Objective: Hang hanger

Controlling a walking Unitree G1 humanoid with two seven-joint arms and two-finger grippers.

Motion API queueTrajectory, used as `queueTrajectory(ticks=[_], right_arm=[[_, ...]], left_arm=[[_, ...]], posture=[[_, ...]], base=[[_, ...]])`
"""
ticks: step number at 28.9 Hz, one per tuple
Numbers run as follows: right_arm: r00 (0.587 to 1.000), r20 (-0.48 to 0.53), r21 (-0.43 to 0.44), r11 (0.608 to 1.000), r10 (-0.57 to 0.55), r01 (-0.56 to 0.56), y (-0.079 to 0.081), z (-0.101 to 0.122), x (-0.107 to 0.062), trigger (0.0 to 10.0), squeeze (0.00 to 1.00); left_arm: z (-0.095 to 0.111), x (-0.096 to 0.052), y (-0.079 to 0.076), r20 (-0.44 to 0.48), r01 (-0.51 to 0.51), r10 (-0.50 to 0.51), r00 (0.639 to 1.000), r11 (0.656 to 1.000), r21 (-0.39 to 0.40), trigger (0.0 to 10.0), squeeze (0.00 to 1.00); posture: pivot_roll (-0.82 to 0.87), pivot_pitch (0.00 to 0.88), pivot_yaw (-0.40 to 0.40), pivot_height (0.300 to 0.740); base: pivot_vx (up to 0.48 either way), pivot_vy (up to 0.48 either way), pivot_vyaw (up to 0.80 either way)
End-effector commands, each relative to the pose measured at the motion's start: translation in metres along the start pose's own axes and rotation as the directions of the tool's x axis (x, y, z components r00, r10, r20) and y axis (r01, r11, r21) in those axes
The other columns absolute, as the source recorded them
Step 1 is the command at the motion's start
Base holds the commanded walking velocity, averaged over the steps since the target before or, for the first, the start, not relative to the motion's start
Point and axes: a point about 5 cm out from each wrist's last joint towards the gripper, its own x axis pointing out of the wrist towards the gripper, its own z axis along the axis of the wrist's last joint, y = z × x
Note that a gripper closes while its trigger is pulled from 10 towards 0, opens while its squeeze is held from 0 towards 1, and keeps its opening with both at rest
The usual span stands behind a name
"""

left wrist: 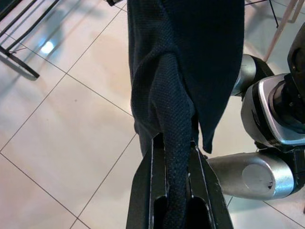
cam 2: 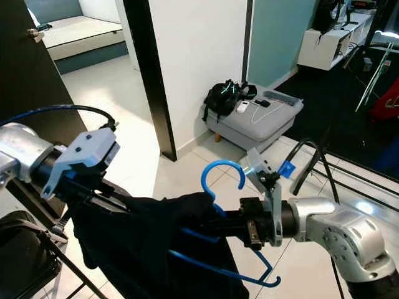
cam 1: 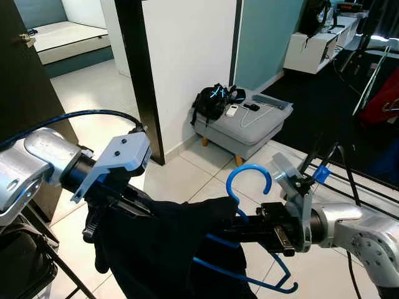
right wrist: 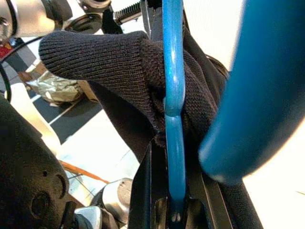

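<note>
1. One blue hanger (cam 1: pixel 249 187) and one dark garment (cam 1: pixel 168 243) are held up between the two arms, above a tiled floor (cam 1: pixel 187 168). The garment is only partly on the hanger, with one end inside it and the other still bare, and the hook curls upward, free of anything.
2. The right pincer (cam 1: pixel 249 232) is clamped on the hanger's blue wire just below the hook. The right wrist view shows the wire (right wrist: pixel 174 119) running down between the two black fingers, with knit cloth bunched against it.
3. The left pincer (left wrist: pixel 174 191) is closed on a fold of the garment. The left wrist view shows a roll of dark cloth pinched between its fingers, the rest hanging down past them.
4. Step in hand, as I judge it: the hanger is still being worked into the garment, with only one side in. The hanging itself is not yet done, since the hook rests on no rail.
5. The next move calls for getting the garment's other shoulder over the hanger's bare end. Thin dark bars (cam 1: pixel 349 180) stand close beyond the right arm and may be a rack, though I cannot tell for certain. After that the hook must be lifted above such a bar, lowered onto it, and both pincers then let go.
6. Also there: one grey footstool (cam 1: pixel 246 124) by the wall, carrying one black bag (cam 1: pixel 212 101) and some small items.
</note>
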Motion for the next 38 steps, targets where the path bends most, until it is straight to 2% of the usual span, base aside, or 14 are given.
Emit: queueTrajectory(ticks=[1, 4, 5, 14, 17, 20, 21, 24, 26, 33, 34, 35, 37, 38], right_arm=[[0.999, 0.043, -0.085, 0.996, 0.009, -0.006, 0.003, 0.012, -0.001, 10.0, 0.0], [0.997, 0.036, -0.093, 0.993, -0.069, 0.072, -0.007, 0.01, 0.001, 10.0, 0.0], [0.993, 0.038, -0.098, 0.988, -0.113, 0.117, -0.013, 0.008, 0.001, 10.0, 1.0], [0.969, 0.038, -0.094, 0.965, -0.244, 0.247, -0.025, 0.002, -0.016, 10.0, 1.0], [0.953, 0.044, -0.086, 0.949, -0.3, 0.303, -0.027, 0.002, -0.033, 10.0, 1.0], [0.92, 0.07, -0.071, 0.918, -0.385, 0.39, -0.029, 0.003, -0.056, 10.0, 1.0], [0.876, 0.064, -0.058, 0.874, -0.479, 0.482, -0.028, 0.0, -0.083, 10.0, 1.0], [0.859, 0.048, -0.056, 0.858, -0.509, 0.511, -0.025, -0.004, -0.092, 10.0, 1.0], [0.797, -0.002, -0.046, 0.797, -0.603, 0.603, -0.013, -0.014, -0.122, 10.0, 1.0], [0.703, 0.052, 0.031, 0.705, -0.709, 0.709, -0.011, -0.026, -0.144, 10.0, 1.0], [0.71, 0.052, 0.074, 0.711, -0.703, 0.699, -0.009, -0.037, -0.14, 10.0, 0.2], [0.728, 0.061, 0.122, 0.729, -0.683, 0.673, -0.006, -0.047, -0.133, 10.0, 0.0], [0.728, 0.061, 0.122, 0.729, -0.683, 0.673, -0.006, -0.047, -0.133, 10.0, 0.0], [0.759, 0.084, 0.169, 0.76, -0.645, 0.627, -0.002, -0.054, -0.122, 10.0, 0.0]], left_arm=[[-0.004, 0.008, -0.008, -0.012, 0.073, -0.074, 0.997, 0.997, -0.014, 0.0, 0.0], [-0.006, 0.018, -0.004, 0.015, 0.031, -0.031, 0.999, 0.999, 0.005, 0.0, 0.0], [-0.008, 0.023, -0.001, 0.035, -0.011, 0.01, 0.999, 1.0, 0.013, 0.0, 0.0], [-0.016, 0.03, 0.006, 0.125, -0.143, 0.146, 0.981, 0.989, -0.029, 0.0, 0.0], [-0.018, 0.025, 0.01, 0.135, -0.2, 0.204, 0.97, 0.979, -0.041, 0.0, 0.0], [-0.019, 0.017, 0.016, 0.135, -0.275, 0.278, 0.951, 0.961, -0.04, 0.0, 0.0], [-0.02, 0.005, 0.022, 0.119, -0.34, 0.342, 0.932, 0.94, -0.03, 0.0, 0.0], [-0.021, 0.001, 0.023, 0.111, -0.363, 0.364, 0.925, 0.931, -0.026, 0.0, 0.0], [-0.021, -0.013, 0.03, 0.094, -0.45, 0.447, 0.89, 0.893, 0.014, 0.0, 0.0], [-0.01, -0.025, 0.04, 0.17, -0.567, 0.553, 0.816, 0.823, 0.041, 0.0, 0.0], [-0.004, -0.027, 0.042, 0.208, -0.585, 0.566, 0.798, 0.81, 0.038, 0.0, 0.0], [0.002, -0.028, 0.043, 0.249, -0.599, 0.574, 0.78, 0.8, 0.035, 0.0, 0.0], [0.002, -0.028, 0.043, 0.249, -0.599, 0.574, 0.78, 0.8, 0.035, 0.0, 0.0], [0.008, -0.029, 0.044, 0.287, -0.606, 0.574, 0.767, 0.795, 0.03, 0.0, 0.0]], posture=[[0.0, 0.0, 0.056, 0.74], [0.0, 0.0, 0.055, 0.74], [-0.01, 0.0, 0.053, 0.74], [-0.01, 0.0, 0.046, 0.74], [-0.01, 0.0, 0.044, 0.74], [0.0, 0.0, 0.043, 0.74], [-0.01, 0.0, 0.047, 0.74], [-0.02, 0.0, 0.051, 0.74], [-0.03, 0.0, 0.054, 0.74], [-0.04, 0.0, 0.051, 0.74], [-0.03, 0.0, 0.048, 0.74], [-0.03, 0.0, 0.048, 0.74], [-0.03, 0.0, 0.048, 0.74], [-0.03, 0.0, 0.048, 0.74]], base=[[0.0, 0.0, 0.0], [0.0, 0.0, 0.0], [0.0, 0.0, 0.0], [0.0, 0.0, 0.0], [0.0, 0.0, 0.0], [0.0, 0.0, 0.0], [0.0, 0.0, 0.0], [0.0, 0.0, 0.0], [0.0, 0.0, 0.0], [0.0, 0.0, 0.0], [0.0, 0.0, 0.0], [0.0, 0.0, 0.0], [0.0, 0.0, 0.0], [0.0, 0.0, 0.0]])
